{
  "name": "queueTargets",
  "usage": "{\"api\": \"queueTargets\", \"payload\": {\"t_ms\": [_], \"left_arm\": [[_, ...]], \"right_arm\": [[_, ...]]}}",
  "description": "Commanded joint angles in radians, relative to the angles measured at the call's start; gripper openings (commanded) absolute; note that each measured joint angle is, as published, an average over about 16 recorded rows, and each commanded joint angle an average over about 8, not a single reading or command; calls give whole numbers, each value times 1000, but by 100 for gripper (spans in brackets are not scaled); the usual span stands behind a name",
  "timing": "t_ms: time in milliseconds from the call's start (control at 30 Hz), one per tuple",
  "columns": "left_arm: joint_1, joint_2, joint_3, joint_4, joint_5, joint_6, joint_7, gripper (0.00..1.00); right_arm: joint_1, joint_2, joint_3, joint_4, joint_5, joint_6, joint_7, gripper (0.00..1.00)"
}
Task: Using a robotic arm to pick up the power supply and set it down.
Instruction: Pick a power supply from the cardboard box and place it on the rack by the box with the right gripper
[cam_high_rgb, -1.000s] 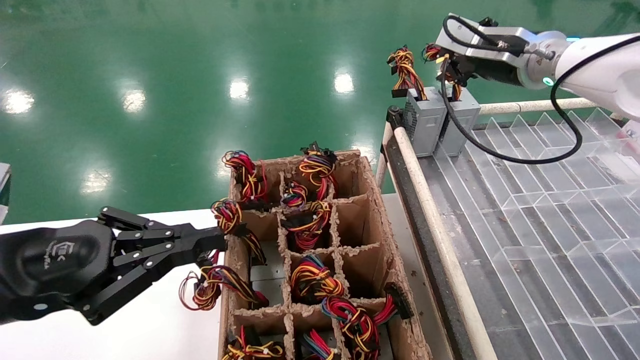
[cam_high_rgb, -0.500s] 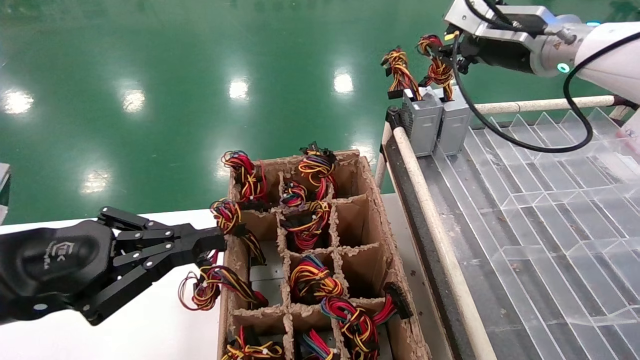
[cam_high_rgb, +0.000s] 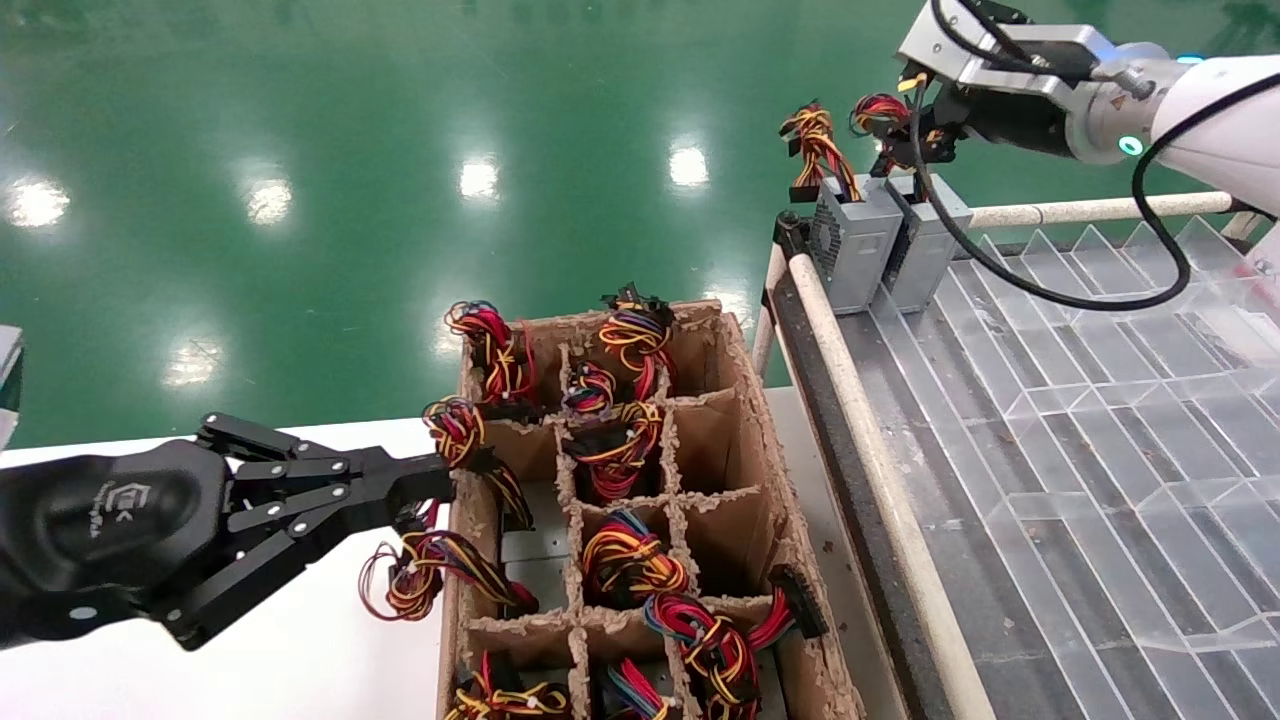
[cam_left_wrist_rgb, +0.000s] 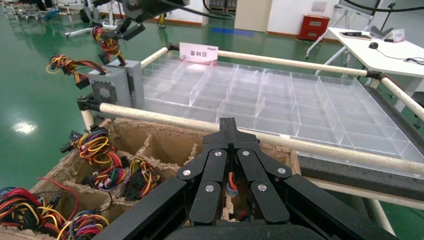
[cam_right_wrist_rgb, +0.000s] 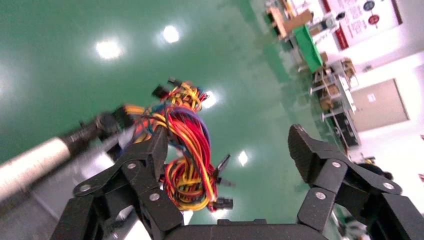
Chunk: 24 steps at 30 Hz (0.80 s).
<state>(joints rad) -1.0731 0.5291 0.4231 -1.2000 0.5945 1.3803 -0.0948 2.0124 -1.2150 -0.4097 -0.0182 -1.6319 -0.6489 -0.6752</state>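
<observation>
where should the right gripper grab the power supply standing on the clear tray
Probably by the wire bundle sprouting from the top of the power supply, coming from above. The box stands upright, pressed against a second unit, so its sides offer little room. The right gripper hangs open beside those wires.

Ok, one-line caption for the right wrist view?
Right gripper open beside the power supply's wire bundle, above the green floor.

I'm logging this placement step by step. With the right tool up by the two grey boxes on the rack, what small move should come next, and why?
Probably lift the right tool straight up and clear. Its fingers are spread in the right wrist view, with the wire bundle between them but not clamped, and the power supply already stands on the clear tray rack beside the other grey box. The left tool waits, shut, by the cardboard crate.
</observation>
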Motion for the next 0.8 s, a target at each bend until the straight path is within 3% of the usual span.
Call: {"api": "queueTargets", "payload": {"t_ms": [33, 300, 600, 800], "left_arm": [[0, 0, 0, 0, 0, 0, 0, 0], [0, 0, 0, 0, 0, 0, 0, 0], [0, 0, 0, 0, 0, 0, 0, 0], [0, 0, 0, 0, 0, 0, 0, 0]], "right_arm": [[3, -7, -11, -13, -15, 19, 9, 100], [17, -13, -35, -17, -49, 44, 43, 100], [19, 24, -3, 22, -1, -73, 53, 100], [-38, 62, 6, 103, 57, -129, 100, 100]]}}
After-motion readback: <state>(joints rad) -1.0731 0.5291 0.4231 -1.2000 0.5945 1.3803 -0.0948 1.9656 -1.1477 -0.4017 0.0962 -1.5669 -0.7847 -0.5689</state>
